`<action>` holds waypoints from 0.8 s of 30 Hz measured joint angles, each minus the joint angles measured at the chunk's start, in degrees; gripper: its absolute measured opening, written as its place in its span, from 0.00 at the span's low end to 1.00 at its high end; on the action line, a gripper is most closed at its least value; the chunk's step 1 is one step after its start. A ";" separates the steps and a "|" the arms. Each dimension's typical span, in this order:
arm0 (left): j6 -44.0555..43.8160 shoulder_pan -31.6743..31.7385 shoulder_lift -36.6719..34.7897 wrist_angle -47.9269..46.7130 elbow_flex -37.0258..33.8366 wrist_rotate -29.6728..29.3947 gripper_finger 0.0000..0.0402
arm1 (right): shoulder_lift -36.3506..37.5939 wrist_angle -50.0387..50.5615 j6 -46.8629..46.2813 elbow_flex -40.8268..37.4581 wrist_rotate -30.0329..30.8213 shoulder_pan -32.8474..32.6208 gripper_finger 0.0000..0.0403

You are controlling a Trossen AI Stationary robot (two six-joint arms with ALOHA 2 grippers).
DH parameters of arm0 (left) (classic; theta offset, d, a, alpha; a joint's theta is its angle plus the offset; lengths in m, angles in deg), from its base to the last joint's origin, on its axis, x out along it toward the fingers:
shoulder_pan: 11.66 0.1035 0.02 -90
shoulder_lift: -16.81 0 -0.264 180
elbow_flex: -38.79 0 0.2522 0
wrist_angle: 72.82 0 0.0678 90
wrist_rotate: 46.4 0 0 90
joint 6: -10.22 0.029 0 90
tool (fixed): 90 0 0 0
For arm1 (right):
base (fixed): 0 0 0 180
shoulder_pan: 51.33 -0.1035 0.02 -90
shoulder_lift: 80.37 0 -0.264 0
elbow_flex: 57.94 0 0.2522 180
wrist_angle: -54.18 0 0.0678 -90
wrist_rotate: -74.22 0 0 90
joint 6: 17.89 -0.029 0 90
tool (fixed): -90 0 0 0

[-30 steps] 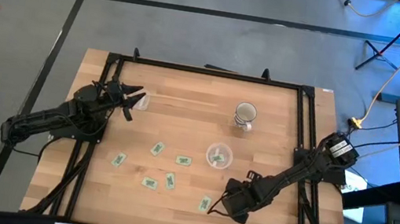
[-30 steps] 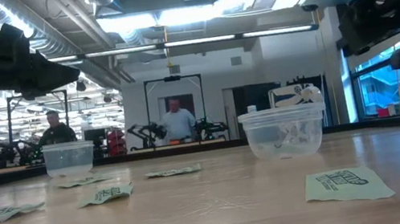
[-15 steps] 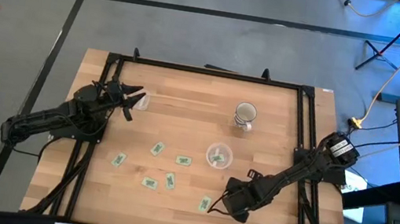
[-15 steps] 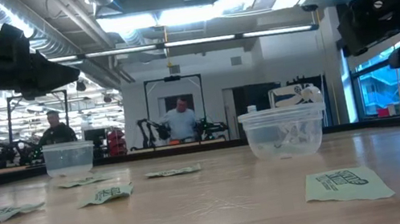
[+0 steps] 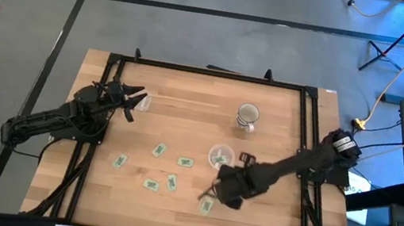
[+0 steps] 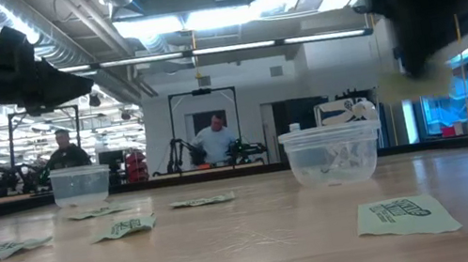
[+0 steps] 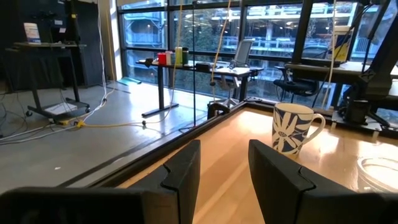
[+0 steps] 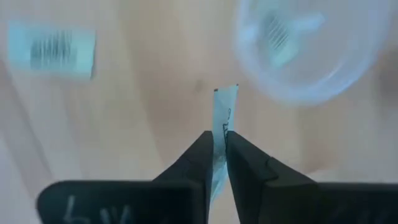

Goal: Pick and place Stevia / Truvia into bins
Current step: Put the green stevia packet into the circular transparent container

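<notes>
Several pale green sachets [image 5: 159, 150] lie flat on the wooden table, one [image 5: 206, 206] just near of my right gripper [image 5: 214, 189]. That gripper is shut on another sachet [image 8: 225, 109] and hovers near a clear cup [image 5: 220, 157] that holds sachets. In the low view the held sachet [image 6: 412, 82] is a pale blur above and to the right of that cup [image 6: 331, 155]. My left gripper [image 5: 133, 99] waits open at the far left, beside a second clear cup [image 5: 144, 102]. My right gripper pinches the sachet between its two fingers [image 8: 202, 149]. The packet stands edge-on in the wrist view, and its free end [image 8: 226, 93] sticks out past the fingertips. It is lifted clear of the table, well above the cup's rim in the low view.
A white mug with dark markings [image 5: 247, 116] stands far of the middle cup and also shows in the left wrist view [image 7: 292, 127]. Black frame rails [image 5: 307, 137] run along the table's edges. People stand in the room beyond the table [image 6: 210, 142].
My right gripper has risen from the table near the right near corner and swung toward the table's left and far side, toward the middle cup, moving fast enough to blur. The sachet it holds has been lifted clear of the table.
</notes>
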State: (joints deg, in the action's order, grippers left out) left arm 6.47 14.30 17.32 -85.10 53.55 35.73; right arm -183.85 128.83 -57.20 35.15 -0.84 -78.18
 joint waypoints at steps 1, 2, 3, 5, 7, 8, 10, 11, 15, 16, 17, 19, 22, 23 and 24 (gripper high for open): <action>0.00 0.01 0.00 0.15 0.00 0.02 0.32 | 0.00 1.17 0.96 1.20 1.18 1.02 0.12; 0.00 0.01 0.00 0.13 -0.02 0.02 0.32 | 0.01 2.47 2.30 2.31 2.40 2.02 0.12; -0.02 -0.01 0.00 0.10 0.00 0.02 0.32 | 0.07 3.45 3.92 3.22 3.67 3.00 0.12; 0.00 0.01 0.00 0.12 0.00 0.02 0.32 | 0.09 3.29 7.46 4.21 6.27 5.00 0.12; 0.00 0.01 0.00 0.10 0.00 0.02 0.32 | 0.09 2.71 10.68 4.28 6.95 6.99 0.12; -0.01 0.00 0.00 0.10 0.00 0.02 0.32 | 0.09 2.12 12.05 4.10 6.94 7.93 0.12; 0.00 0.01 0.00 0.10 -0.02 0.02 0.32 | 0.08 -0.59 14.85 3.03 7.05 9.49 0.12; -0.01 0.00 0.00 0.10 -0.01 0.02 0.32 | -0.02 -1.68 16.22 2.44 7.05 10.17 0.12; -0.01 0.00 0.00 0.09 -0.01 0.02 0.32 | -0.04 -7.38 18.96 -0.20 6.35 12.02 0.12; 0.00 0.00 0.00 0.10 -0.01 0.02 0.32 | -0.04 -7.83 18.98 -0.72 5.78 12.32 0.12; 0.00 -0.01 0.00 0.08 -0.02 0.01 0.32 | -0.04 -7.83 18.86 -1.05 5.27 12.51 0.12; -0.01 0.00 0.00 0.08 -0.01 0.00 0.32 | -0.04 -8.20 18.65 -1.37 4.43 12.65 0.12; -0.01 0.01 0.00 0.08 -0.01 0.01 0.32 | -0.07 -9.27 18.58 -1.84 4.34 12.60 0.12; 0.00 0.01 0.00 0.08 0.00 -0.01 0.32 | -0.07 -9.52 18.36 -1.84 4.31 12.59 0.12; 0.00 0.01 0.02 0.08 0.00 -0.01 0.32 | -0.07 -9.99 17.83 -1.84 4.31 12.59 0.12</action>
State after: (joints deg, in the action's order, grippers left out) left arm 6.47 14.32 17.34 -85.02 53.54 35.72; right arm -183.92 118.84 -39.37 33.31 3.47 -65.59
